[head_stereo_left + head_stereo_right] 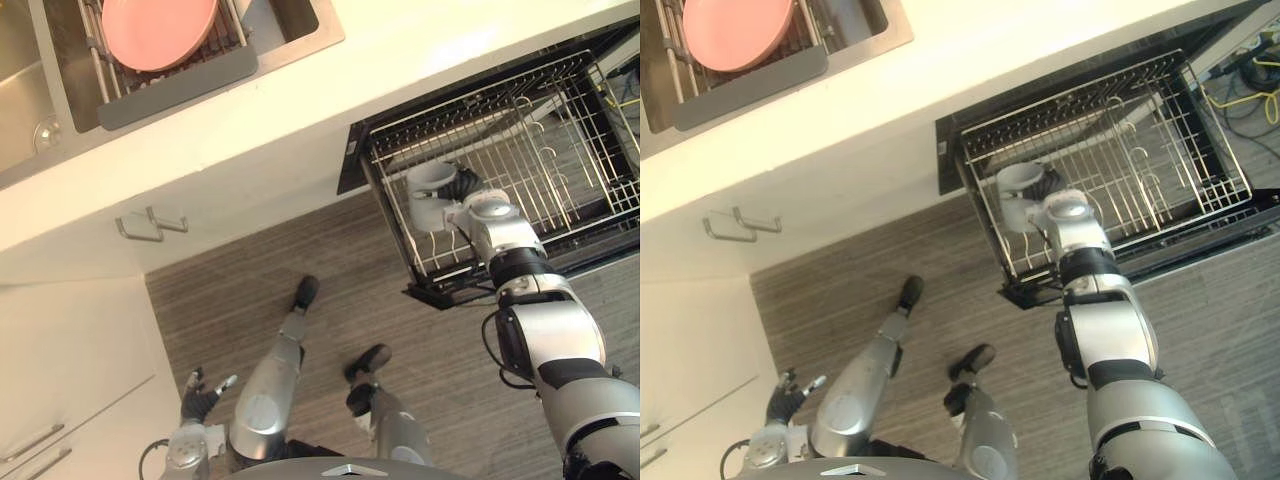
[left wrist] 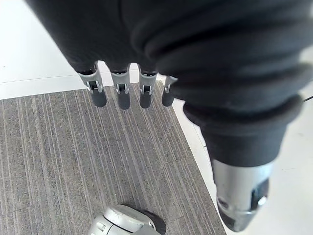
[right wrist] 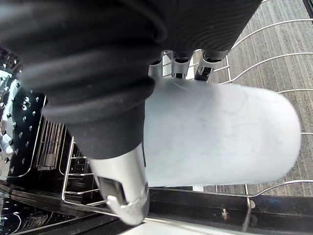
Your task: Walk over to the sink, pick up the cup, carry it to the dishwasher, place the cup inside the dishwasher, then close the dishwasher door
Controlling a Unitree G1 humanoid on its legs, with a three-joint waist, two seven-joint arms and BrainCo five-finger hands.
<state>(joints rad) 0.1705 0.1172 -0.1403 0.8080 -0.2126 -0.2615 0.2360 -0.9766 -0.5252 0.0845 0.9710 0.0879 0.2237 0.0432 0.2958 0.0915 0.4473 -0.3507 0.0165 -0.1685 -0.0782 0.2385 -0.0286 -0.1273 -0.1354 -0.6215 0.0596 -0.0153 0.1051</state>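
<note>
A pale grey-white cup sits in the near left corner of the pulled-out wire dishwasher rack. My right hand is letting go of the cup, fingers on one side and thumb on the other. In the right wrist view the cup lies across the palm, the fingers behind it and the rack wires below it. My left hand hangs low by my side above the floor; in the left wrist view its fingers are straight and hold nothing.
The dishwasher's black frame juts out under the white counter. At the upper left a sink holds a drainer with a pink plate. A cabinet handle sticks out below the counter. Grey wood floor lies in front.
</note>
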